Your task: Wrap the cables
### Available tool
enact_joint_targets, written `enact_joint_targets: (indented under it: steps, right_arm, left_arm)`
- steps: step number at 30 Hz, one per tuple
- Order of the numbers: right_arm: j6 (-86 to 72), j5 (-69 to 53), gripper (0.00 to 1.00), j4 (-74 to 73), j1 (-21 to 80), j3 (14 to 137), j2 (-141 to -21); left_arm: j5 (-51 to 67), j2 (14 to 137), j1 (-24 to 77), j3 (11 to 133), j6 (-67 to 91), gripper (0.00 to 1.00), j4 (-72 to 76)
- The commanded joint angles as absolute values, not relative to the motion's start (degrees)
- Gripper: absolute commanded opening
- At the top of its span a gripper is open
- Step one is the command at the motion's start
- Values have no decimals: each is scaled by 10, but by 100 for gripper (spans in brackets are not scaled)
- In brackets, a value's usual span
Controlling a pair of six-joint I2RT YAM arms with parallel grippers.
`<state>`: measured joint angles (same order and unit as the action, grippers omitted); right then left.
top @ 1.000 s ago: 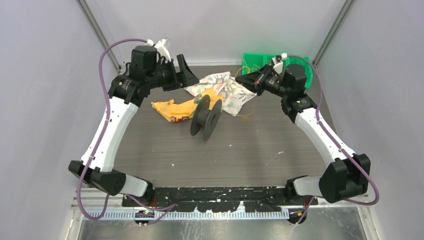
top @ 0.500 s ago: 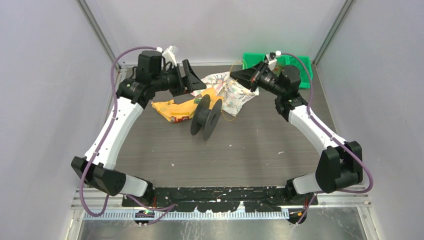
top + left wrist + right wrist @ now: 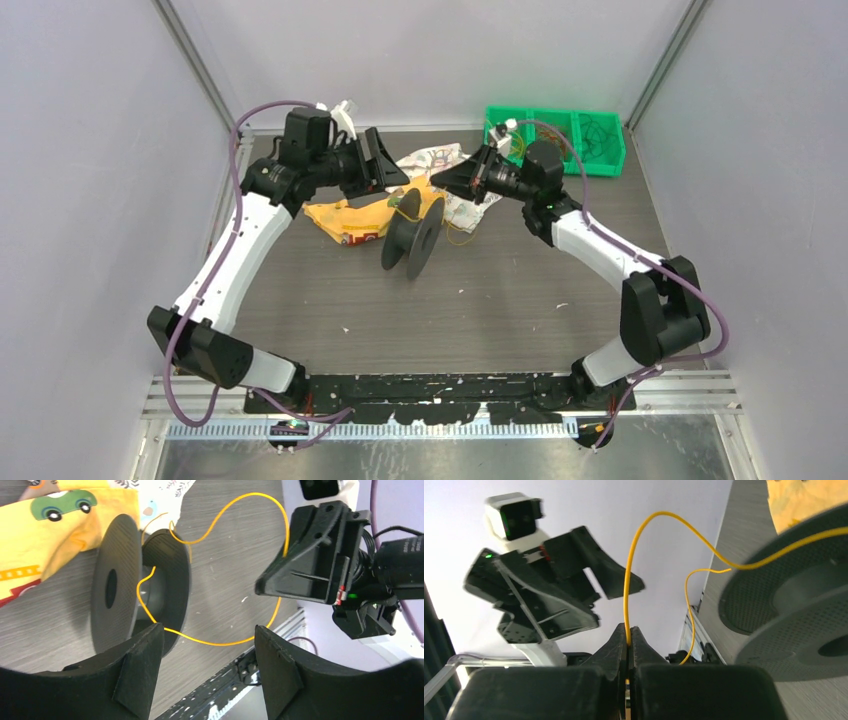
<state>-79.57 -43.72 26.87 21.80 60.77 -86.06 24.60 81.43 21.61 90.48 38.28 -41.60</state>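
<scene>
A black spool [image 3: 412, 235] stands on its rims mid-table. One thin yellow-orange cable [image 3: 220, 642] runs off its hub in a loose loop across the table. My right gripper [image 3: 629, 630] is shut on that cable [image 3: 627, 590], a short way right of the spool [image 3: 784, 615] and raised off the table. My left gripper [image 3: 207, 630] is open, hovering just behind and left of the spool [image 3: 120, 580]. The cable loop passes beyond its fingertips, nothing between them. In the top view the left gripper [image 3: 385, 165] and right gripper [image 3: 445, 180] face each other over the spool.
A yellow printed cloth [image 3: 350, 218] and a white patterned cloth [image 3: 440, 160] lie behind the spool. A green tray [image 3: 555, 135] holding more thin wires sits at the back right. Grey walls close in on three sides.
My right gripper has swung left from near the green tray to beside the spool, carrying the cable. The left gripper has edged right and its jaws have narrowed a little.
</scene>
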Motion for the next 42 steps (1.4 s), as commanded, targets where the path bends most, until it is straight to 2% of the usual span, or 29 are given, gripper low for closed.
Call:
enact_joint_targets:
  steps: [1, 4, 16, 25, 42]
  right_arm:
    - [-768, -462, 1, 296, 227, 594, -882]
    - [-764, -467, 0, 297, 228, 590, -887]
    - [-722, -475, 1, 245, 231, 585, -885]
    - [-716, -480, 1, 240, 236, 583, -881]
    - [-715, -479, 0, 269, 260, 601, -895]
  left_arm:
    - [211, 787, 212, 905, 340, 69, -451]
    - [190, 787, 212, 902, 323, 72, -472]
    - [186, 793, 212, 855, 296, 73, -469]
    - [176, 807, 214, 838, 273, 79, -454]
    - [56, 896, 282, 889, 224, 70, -490]
